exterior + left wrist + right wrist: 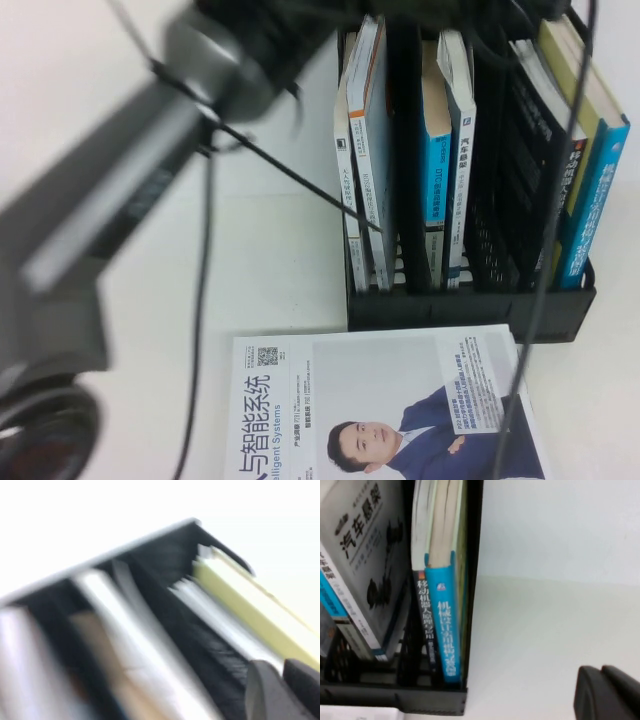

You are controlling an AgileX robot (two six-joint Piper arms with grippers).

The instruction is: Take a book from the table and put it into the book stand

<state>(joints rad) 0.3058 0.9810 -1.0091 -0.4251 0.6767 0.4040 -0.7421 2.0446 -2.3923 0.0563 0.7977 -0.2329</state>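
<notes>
The black book stand (460, 310) stands on the white table (260, 250) and holds several upright books. A dark-spined book (422, 625) with white Chinese lettering stands in its right-end slot beside a blue-spined book (447, 635). In the high view this dark book's cover (535, 170) shows there too. My left arm (120, 200) reaches over the stand's top. My left gripper (282, 672) hovers over the stand's right slots (165, 545), fingers together and empty. My right gripper (602, 680) is shut and empty above bare table (545, 630) to the right of the stand (395, 697).
A white-covered book picturing a suited man (390, 410) lies flat on the table in front of the stand. White-spined and blue-spined books (435, 170) stand in the middle slots and a yellow-green one (250, 605) stands at the right end. Cables (540, 250) hang across the stand.
</notes>
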